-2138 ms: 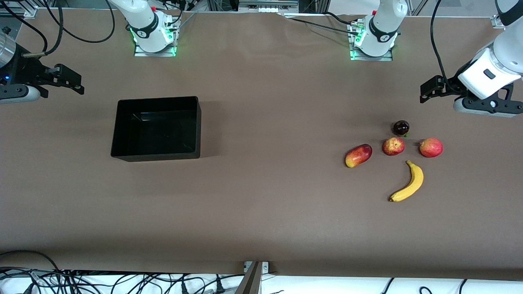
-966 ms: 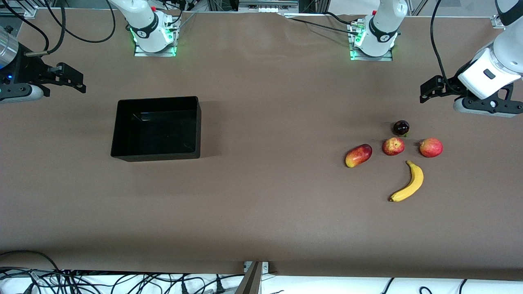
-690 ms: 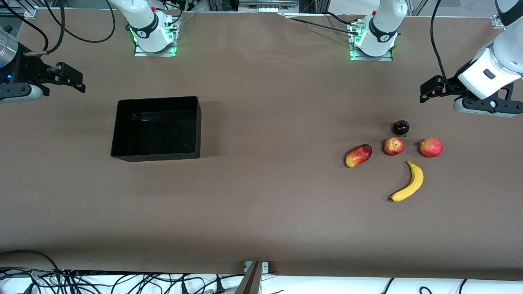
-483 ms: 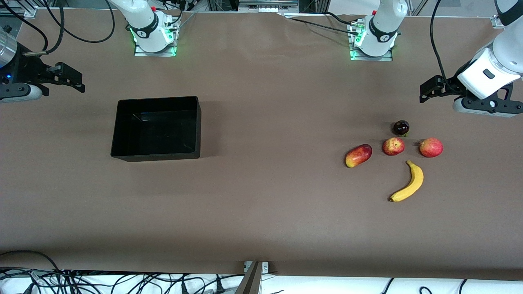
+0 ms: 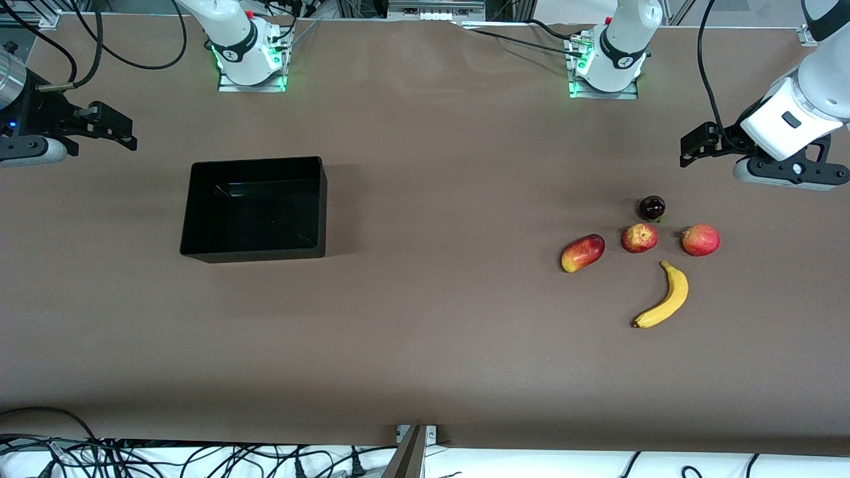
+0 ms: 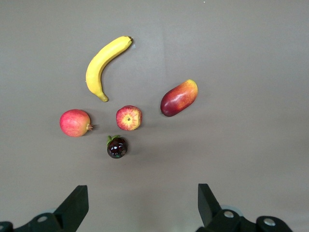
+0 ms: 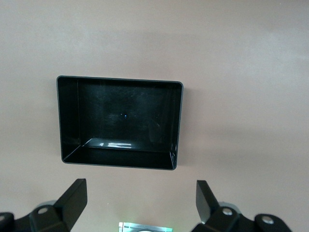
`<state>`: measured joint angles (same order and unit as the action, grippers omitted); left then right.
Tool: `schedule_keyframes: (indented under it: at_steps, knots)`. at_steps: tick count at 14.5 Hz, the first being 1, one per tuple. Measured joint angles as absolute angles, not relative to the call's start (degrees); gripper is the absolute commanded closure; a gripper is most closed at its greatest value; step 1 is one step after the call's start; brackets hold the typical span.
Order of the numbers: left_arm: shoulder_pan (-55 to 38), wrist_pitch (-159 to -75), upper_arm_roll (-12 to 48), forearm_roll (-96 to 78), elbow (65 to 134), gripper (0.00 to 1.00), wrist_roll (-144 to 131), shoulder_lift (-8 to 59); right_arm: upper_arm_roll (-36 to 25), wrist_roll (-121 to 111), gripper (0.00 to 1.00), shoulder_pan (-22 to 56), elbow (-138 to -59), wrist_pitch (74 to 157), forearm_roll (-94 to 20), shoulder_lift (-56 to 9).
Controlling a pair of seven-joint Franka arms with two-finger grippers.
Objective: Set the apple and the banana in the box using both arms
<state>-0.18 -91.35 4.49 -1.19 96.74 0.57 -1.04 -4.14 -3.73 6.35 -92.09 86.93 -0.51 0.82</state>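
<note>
While both arms have barely shifted over the last two seconds, nothing on the desk (image 5: pixel 425 345) has moved, so the task is at its very start. Spread wide and empty, the left end effector (image 5: pixel 690 141) hangs over bare desk at the left arm's end, just short of the fruit. The apple (image 5: pixel 639 238) lies beside the banana (image 5: pixel 664 297), both untouched. Equally wide and empty, the right end effector (image 5: pixel 113 126) hovers near the empty box (image 5: pixel 252 253).

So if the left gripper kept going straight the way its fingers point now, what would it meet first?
Probably bare brown table: the open left gripper points down short of the small dark round fruit, nearest of the cluster, though depth is unclear.
</note>
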Motion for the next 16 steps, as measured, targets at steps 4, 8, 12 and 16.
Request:
schedule_keyframes:
  at_steps: [4,8,12,16]
  knots:
    - [-0.2,-91.4,4.5,-1.2,96.7,0.0,0.6,-1.0,-4.5,-3.7,0.0,6.3,-92.1,86.9,-0.5,0.8]
    - [-0.1,-91.4,4.5,-1.2,96.7,0.0,0.6,-1.0,-4.5,-3.7,0.0,6.3,-92.1,86.9,-0.5,0.9]
    - [-0.1,-91.4,4.4,-1.2,96.7,0.0,0.6,-1.0,-4.9,-3.7,0.0,6.3,-92.1,86.9,-0.5,0.9]
    - [-0.1,-91.4,4.4,-1.2,96.7,0.0,0.6,-1.0,-5.1,-3.7,0.0,6.3,-92.1,86.9,-0.5,1.0]
